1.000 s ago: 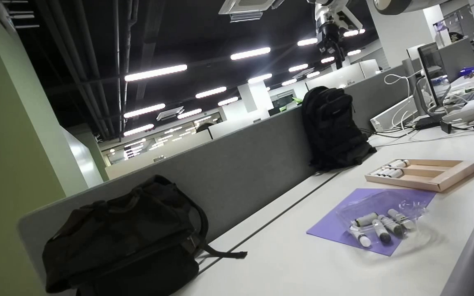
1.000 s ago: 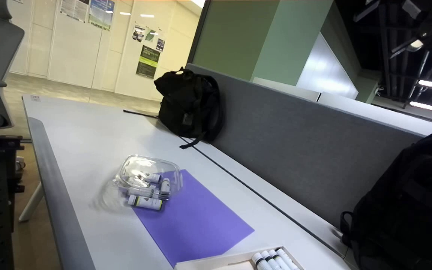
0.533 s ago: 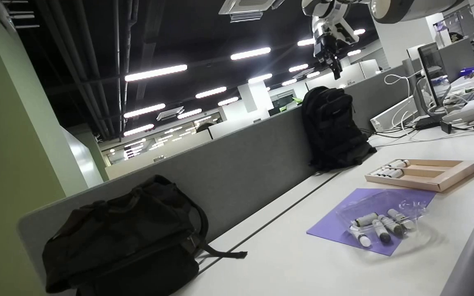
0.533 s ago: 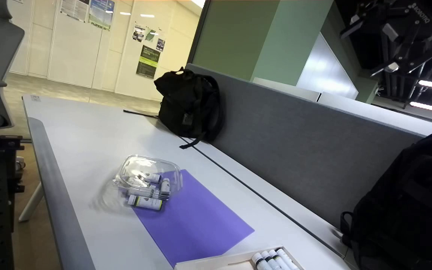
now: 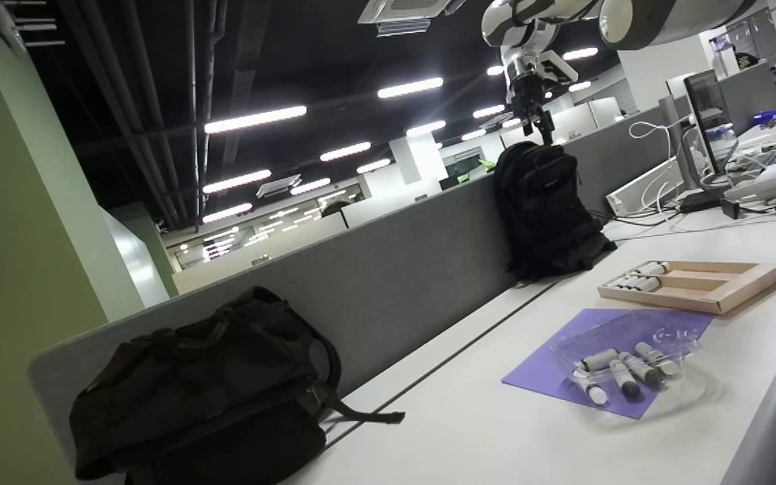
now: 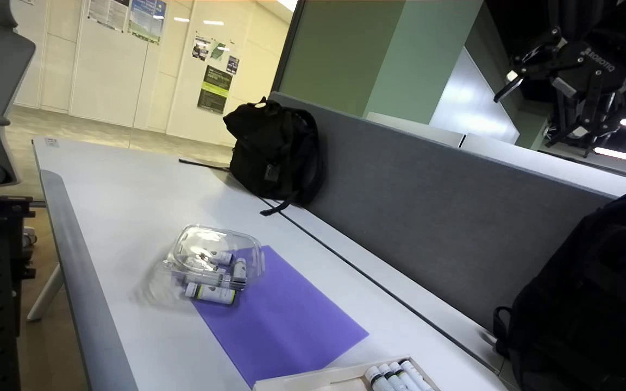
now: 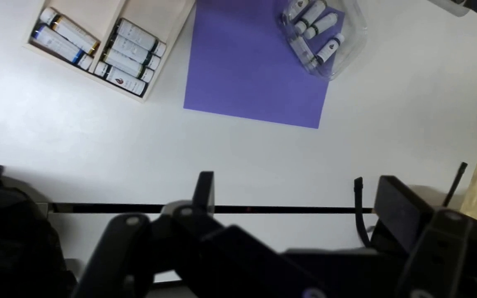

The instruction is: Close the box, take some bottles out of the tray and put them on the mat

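Observation:
The tan box (image 5: 752, 288) lies lidless on the table, also in the wrist view (image 7: 155, 12); an exterior view cuts it off at the bottom edge (image 6: 302, 379). Several white bottles (image 7: 126, 62) lie at one end of its two compartments. The purple mat (image 5: 543, 364) lies beside it (image 6: 291, 320) (image 7: 251, 82). A clear plastic tray (image 6: 212, 231) rests partly on the mat and holds several more bottles (image 7: 323, 25). My gripper (image 7: 298, 186) is open and empty, high above the table near the divider in both exterior views (image 5: 537, 138) (image 6: 525, 120).
A grey divider (image 5: 415, 263) runs along the back of the table. Two black backpacks lean on it, one near the box (image 5: 550, 209) and one farther off (image 5: 206, 397). A monitor (image 5: 711, 121) and cables stand beyond the box.
My arm and open gripper have come lower and farther into both exterior views, above the backpack near the box. The box, tray, bottles and mat have not moved.

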Available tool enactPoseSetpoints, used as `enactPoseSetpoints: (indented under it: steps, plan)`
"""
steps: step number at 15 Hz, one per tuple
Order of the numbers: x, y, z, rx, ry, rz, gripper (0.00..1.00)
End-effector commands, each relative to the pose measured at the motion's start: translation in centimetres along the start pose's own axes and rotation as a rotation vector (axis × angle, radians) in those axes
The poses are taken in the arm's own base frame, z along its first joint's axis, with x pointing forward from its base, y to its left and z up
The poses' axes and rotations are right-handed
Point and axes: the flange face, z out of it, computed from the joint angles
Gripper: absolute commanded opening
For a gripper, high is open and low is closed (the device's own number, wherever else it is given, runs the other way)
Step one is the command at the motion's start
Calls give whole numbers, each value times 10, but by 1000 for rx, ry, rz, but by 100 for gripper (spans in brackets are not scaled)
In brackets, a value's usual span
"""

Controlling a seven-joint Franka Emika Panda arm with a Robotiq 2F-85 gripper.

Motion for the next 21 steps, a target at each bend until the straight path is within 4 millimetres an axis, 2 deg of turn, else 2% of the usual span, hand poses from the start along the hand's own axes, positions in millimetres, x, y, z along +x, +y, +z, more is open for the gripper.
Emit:
enactPoseSetpoints:
  steps: [1, 7, 8, 17, 21]
  plan:
    - [-7, 11, -4, -45, -5, -28, 100]
    - [-28, 39, -3, -67, -55, -97, 100]
    - [-21, 34, 0, -44, -33, -81, 100]
    - [-20, 35, 4, -40, -38, -90, 100]
    - [-25, 33, -2, -59, -60, -182, 100]
